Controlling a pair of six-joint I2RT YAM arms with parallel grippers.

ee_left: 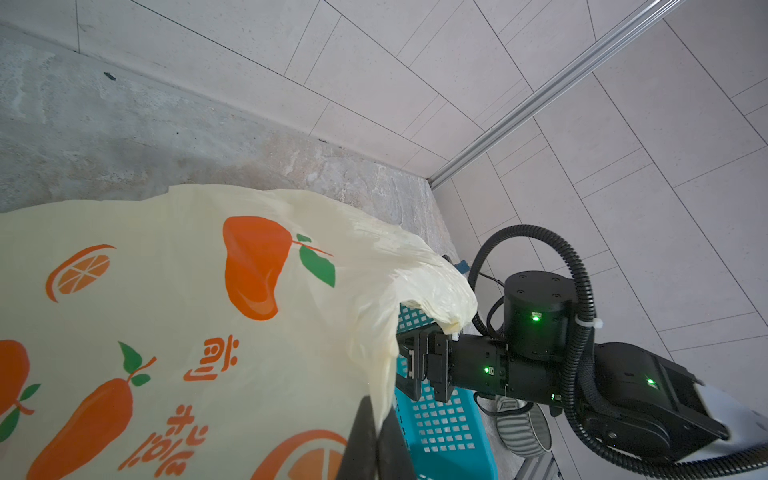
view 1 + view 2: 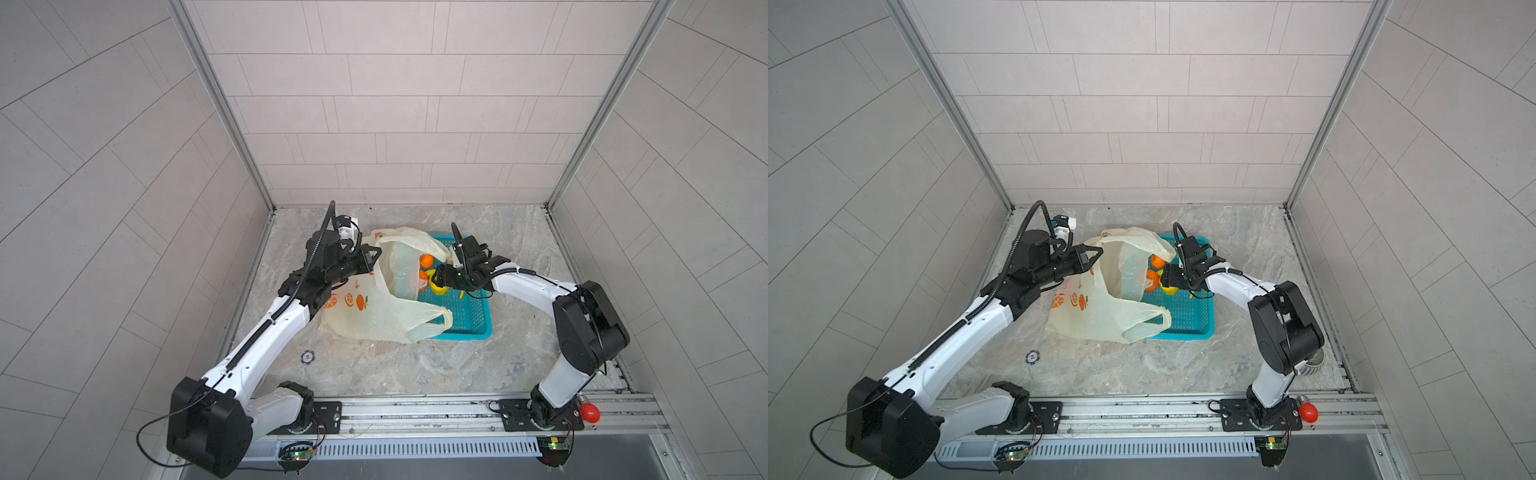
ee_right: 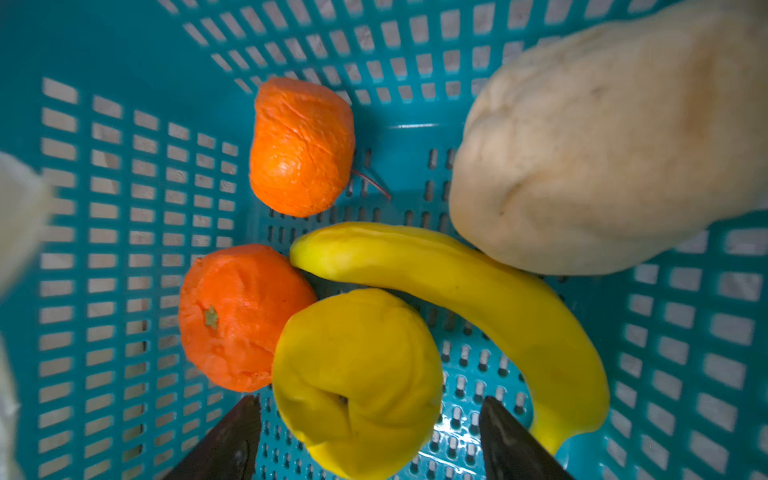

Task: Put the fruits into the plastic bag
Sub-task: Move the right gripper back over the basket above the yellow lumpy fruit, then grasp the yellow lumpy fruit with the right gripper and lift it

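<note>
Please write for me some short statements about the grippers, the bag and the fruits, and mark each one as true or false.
1. The left gripper is shut on the plastic bag. True.
2. The right gripper is shut. False: its jaws stand open on both sides of the yellow round fruit.
3. Two orange fruits lie in the teal basket. True.
4. The banana is inside the bag. False: it lies in the basket.

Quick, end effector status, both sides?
Left end effector: closed on the plastic bag edge.
Right end effector: open, straddling the yellow round fruit, not gripping.
</note>
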